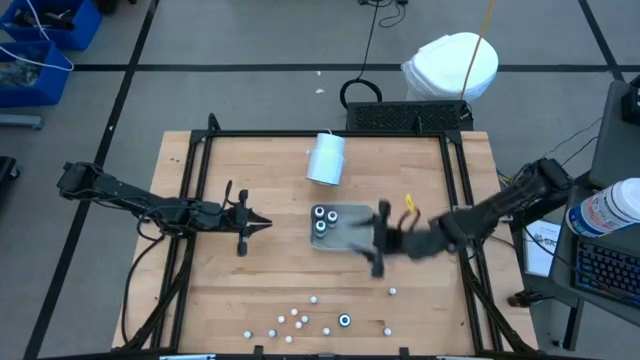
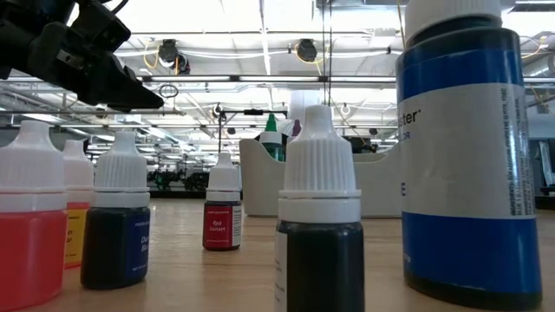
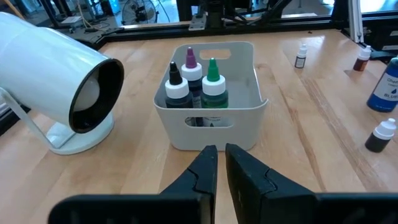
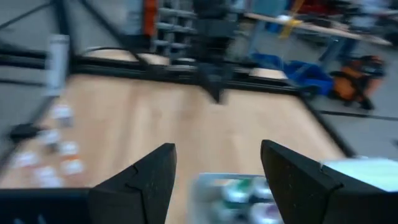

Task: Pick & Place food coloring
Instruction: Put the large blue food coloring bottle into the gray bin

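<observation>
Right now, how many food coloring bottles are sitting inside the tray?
3 food coloring bottles stand together at one end of the tray: a black-tipped bottle, a purple-tipped bottle and a green-tipped bottle. A lower one could be hidden behind them.

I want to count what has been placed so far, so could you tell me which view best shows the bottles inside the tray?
The left wrist view: three bottles stand upright in the tray, unobstructed. The high view shows only caps; the right wrist view blurs them; the low view shows just a green and a purple tip.
</observation>
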Motion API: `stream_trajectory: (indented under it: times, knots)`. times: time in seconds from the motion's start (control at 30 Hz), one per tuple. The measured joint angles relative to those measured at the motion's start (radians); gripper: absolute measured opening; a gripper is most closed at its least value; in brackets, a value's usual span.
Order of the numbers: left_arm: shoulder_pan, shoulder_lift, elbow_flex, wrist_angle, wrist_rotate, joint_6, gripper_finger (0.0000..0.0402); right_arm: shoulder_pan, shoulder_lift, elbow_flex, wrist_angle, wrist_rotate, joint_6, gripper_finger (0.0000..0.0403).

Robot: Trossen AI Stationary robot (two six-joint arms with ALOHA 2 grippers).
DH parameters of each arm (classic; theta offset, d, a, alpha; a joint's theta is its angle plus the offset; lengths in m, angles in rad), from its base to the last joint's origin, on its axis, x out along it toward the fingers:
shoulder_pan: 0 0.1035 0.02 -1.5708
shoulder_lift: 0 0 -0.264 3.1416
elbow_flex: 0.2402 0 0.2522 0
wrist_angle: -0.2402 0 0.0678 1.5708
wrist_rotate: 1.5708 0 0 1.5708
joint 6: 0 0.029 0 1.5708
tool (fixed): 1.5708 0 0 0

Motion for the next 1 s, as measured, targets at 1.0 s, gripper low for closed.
stream_trajectory:
  times: [1.0]
  knots:
    - [0.001, 0.0, 0.0, 0.006, -0.001, -0.107, 0.0042, 0.234, 0.493, 0.166, 0.017, -0.124, 0.281, 0.0222]
